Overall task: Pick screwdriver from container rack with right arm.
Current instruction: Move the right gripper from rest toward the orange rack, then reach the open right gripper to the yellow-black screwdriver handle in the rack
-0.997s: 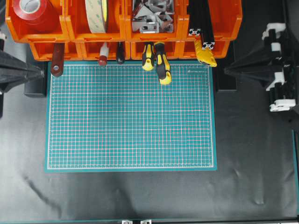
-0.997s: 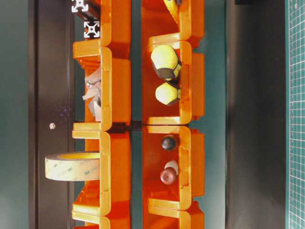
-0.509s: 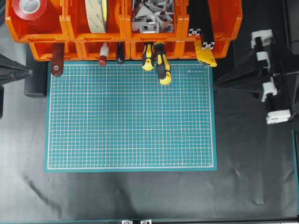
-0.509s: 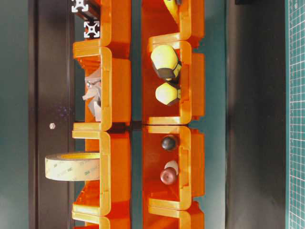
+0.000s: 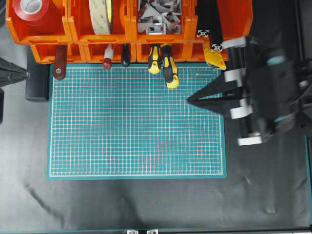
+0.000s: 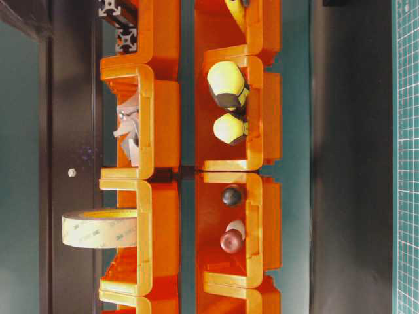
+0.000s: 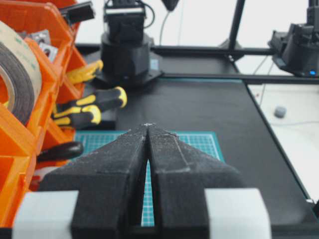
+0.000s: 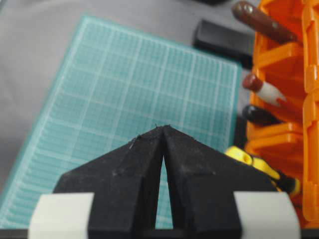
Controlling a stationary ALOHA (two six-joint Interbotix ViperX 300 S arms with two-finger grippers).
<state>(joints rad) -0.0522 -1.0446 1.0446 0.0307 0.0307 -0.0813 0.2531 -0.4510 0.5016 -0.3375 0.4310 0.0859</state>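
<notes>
Overhead, the right gripper, matte black wedge fingers pressed together and empty, hangs over the gridded green mat; the screwdriver juts from the glossy orange container rack's lower row. Left wrist view: left gripper likewise closed.

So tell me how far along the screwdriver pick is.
Done: nothing is grasped yet; the screwdriver sits in the container rack, handle over the mat edge. In hand: the right gripper is over the green mat, jaws shut and empty. Left: open, reach the handle, grip, pull it out.
</notes>
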